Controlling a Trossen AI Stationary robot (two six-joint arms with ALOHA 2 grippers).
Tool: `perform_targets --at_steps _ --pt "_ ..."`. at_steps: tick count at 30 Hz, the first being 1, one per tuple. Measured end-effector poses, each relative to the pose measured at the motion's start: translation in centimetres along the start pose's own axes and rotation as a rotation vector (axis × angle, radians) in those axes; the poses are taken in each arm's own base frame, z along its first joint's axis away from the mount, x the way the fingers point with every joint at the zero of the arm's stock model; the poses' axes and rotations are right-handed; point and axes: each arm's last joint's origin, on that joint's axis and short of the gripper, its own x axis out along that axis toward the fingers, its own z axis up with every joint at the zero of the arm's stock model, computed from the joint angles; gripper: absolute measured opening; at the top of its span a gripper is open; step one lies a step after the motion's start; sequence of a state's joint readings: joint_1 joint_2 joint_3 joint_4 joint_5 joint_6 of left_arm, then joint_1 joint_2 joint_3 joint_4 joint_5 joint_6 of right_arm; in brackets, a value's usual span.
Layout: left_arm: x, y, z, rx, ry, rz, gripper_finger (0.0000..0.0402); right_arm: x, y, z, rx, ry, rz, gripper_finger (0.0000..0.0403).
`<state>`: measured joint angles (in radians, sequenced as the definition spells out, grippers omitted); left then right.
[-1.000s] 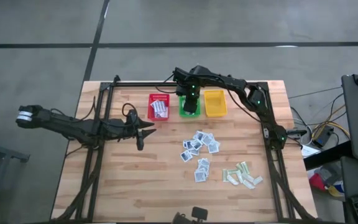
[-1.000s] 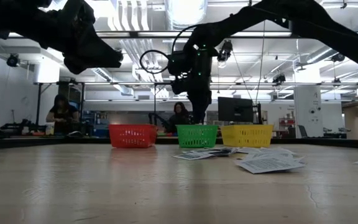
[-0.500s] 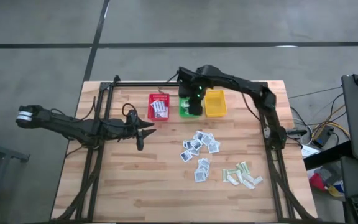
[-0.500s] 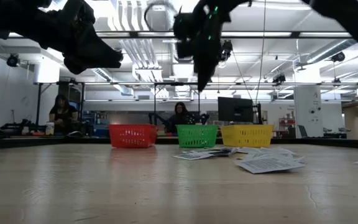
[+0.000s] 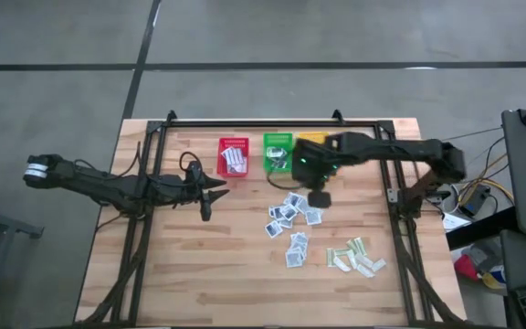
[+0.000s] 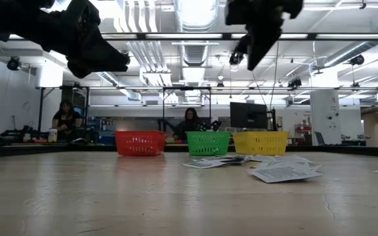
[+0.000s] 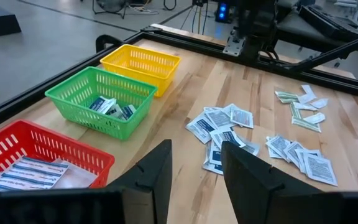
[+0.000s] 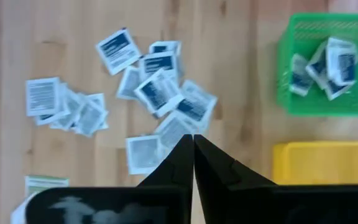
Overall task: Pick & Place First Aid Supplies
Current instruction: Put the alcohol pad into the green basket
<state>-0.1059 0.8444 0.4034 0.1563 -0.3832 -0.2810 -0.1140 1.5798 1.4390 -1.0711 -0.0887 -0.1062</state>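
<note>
First aid supplies lie scattered on the surface just in front of the green basket. The right tool, fingers pressed together and empty, hangs above their far edge; it should spread before descending onto one outlying square packet. The left tool waits partly open beside the red basket.
</note>
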Motion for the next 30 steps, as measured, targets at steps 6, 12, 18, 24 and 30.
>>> perform_targets --at_steps 6,12,18,24,30 --pt "0.0 0.0 0.0 0.001 0.000 0.000 0.0133 0.1 1.9 -3.0 0.074 -0.058 0.017 0.0008" --pt "0.0 0.0 0.0 0.000 0.000 0.000 0.0133 1.4 2.0 -4.6 0.155 -0.096 0.019 0.0008" --pt "0.0 0.0 0.0 -0.005 0.000 0.000 0.0133 3.7 2.0 -6.3 0.222 -0.001 0.017 0.0008" --pt "0.0 0.0 0.0 -0.006 0.000 0.000 0.0133 4.5 1.9 -6.7 0.213 0.018 0.020 0.0016" --pt "0.0 0.0 0.0 -0.009 0.000 0.000 0.0133 4.4 2.0 -6.0 0.154 -0.004 0.047 0.0052"
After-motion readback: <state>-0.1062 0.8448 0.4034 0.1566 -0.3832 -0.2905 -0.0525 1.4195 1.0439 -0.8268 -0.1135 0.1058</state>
